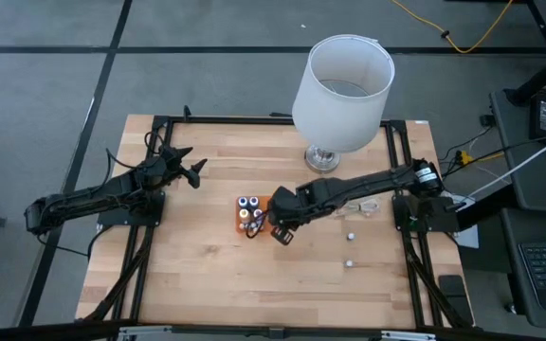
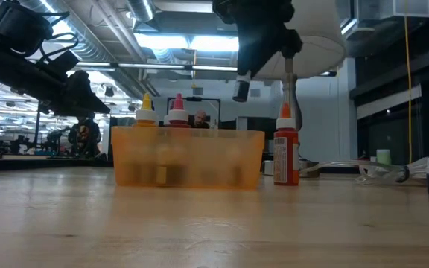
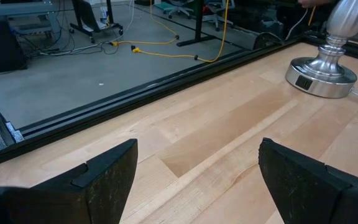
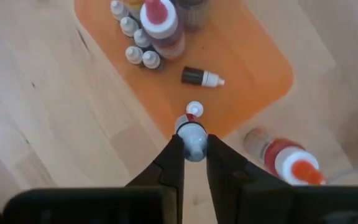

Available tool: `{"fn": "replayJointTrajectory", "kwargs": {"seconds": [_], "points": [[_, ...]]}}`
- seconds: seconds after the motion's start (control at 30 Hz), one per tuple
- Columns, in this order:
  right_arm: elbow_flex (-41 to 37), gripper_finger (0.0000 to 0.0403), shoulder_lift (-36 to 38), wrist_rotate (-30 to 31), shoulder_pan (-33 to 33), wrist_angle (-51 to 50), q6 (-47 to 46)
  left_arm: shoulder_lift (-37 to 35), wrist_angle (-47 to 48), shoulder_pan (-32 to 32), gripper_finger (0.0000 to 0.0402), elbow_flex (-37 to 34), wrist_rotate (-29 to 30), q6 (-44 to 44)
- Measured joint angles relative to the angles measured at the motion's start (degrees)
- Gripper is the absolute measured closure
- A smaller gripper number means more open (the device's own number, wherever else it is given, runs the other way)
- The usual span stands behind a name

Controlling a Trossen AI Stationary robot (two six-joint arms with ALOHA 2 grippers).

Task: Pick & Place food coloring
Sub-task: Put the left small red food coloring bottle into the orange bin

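One orange tray [image 4: 260, 68] sits on one counter [image 1: 207, 275]. One lamp [image 1: 341, 85]. Two small bottles [image 1: 350, 236] lie loose on the wood in the high view. Two arms, each with one tool: left tool [image 1: 191, 163], right tool [image 1: 282, 232].

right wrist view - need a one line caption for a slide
Right gripper shut on a small food coloring bottle, poised above the edge of the orange tray that already holds several bottles.

I see a white-shaded lamp [image 1: 341, 80] standing on its silver base [image 3: 321, 77] at the table's [image 1: 207, 275] far edge. An orange tray [image 4: 253, 56] sits mid-table. A yellow cable [image 3: 166, 53] trails across the grey floor beyond.
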State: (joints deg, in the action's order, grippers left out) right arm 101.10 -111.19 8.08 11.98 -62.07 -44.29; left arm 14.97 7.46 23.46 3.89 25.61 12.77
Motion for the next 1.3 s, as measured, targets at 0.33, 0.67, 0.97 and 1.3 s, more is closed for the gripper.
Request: {"fn": "replayJointTrajectory", "kwargs": {"seconds": [0.33, 0.67, 0.97, 1.3], "points": [[0.1, 0.0351, -4.6, -2.2, -1.0, 1.4, 10.5, 0.0, 0.0, 0.0, 0.0079, 0.0, 0.0, 0.0], [4.9, 0.0351, -8.9, -1.3, -1.9, 1.6, 17.5, 0.0, 0.0, 0.0, 0.0079, 0.0, 0.0, 0.0], [6.9, 0.0350, -12.7, -1.7, -2.5, -0.1, 19.5, 0.0, 0.0, 0.0, 0.0079, 0.0, 0.0, 0.0], [6.9, 0.0350, -15.5, -1.7, -2.5, 0.7, 20.6, 0.0, 0.0, 0.0, 0.0079, 0.0, 0.0, 0.0]]}}
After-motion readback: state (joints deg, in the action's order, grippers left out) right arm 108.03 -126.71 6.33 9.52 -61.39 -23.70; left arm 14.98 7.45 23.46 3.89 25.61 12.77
